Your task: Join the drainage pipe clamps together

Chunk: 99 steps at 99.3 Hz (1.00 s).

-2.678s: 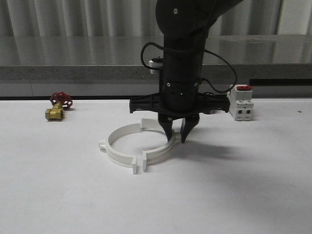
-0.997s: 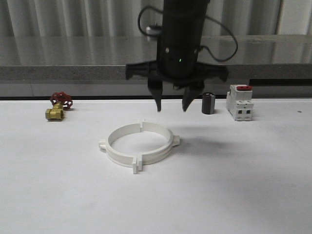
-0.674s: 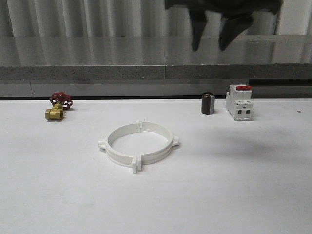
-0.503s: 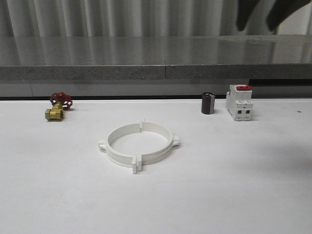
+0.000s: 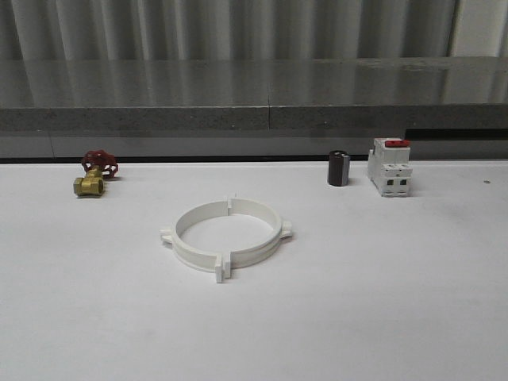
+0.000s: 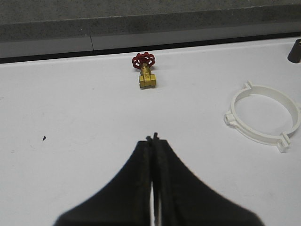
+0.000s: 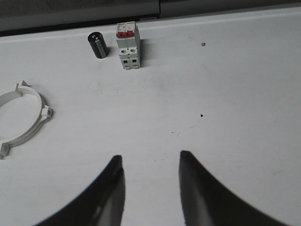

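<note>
The two white drainage pipe clamps (image 5: 226, 235) lie in the middle of the table, set together as a closed ring with small tabs at the joints. The ring also shows in the left wrist view (image 6: 263, 117) and partly in the right wrist view (image 7: 21, 120). My left gripper (image 6: 152, 139) is shut with nothing between its fingers, well away from the ring. My right gripper (image 7: 150, 157) is open and empty above bare table, apart from the ring.
A brass valve with a red handwheel (image 5: 94, 175) sits at the back left. A small dark cylinder (image 5: 339, 168) and a white breaker block with a red top (image 5: 390, 167) stand at the back right. A grey ledge runs along the table's far edge.
The right arm, which stood over the ring with its fingers at the right clamp, rose and swung up to the right out of the front view. The ring's halves now sit closed together.
</note>
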### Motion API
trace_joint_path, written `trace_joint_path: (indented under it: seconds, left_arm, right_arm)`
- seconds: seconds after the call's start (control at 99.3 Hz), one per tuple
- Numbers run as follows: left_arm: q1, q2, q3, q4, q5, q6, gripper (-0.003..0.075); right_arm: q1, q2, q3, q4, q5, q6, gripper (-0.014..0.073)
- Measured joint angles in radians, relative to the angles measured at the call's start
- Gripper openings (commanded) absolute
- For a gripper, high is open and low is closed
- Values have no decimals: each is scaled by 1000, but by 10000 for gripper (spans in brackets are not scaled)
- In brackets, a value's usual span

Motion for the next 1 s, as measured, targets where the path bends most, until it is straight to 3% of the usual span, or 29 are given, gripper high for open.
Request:
trace_joint_path:
  seconds: [0.131,0.332,0.997]
  left_arm:
    - [0,0,0,0,0,0,-20]
    - [0,0,0,0,0,0,-20]
    - [0,0,0,0,0,0,-20]
  right_arm:
    - [0,-199,103,-20,26,0,-123]
    - [0,-377,176,-56,82,-4,-118]
    - [0,-387,191,-60,109,-6,-118]
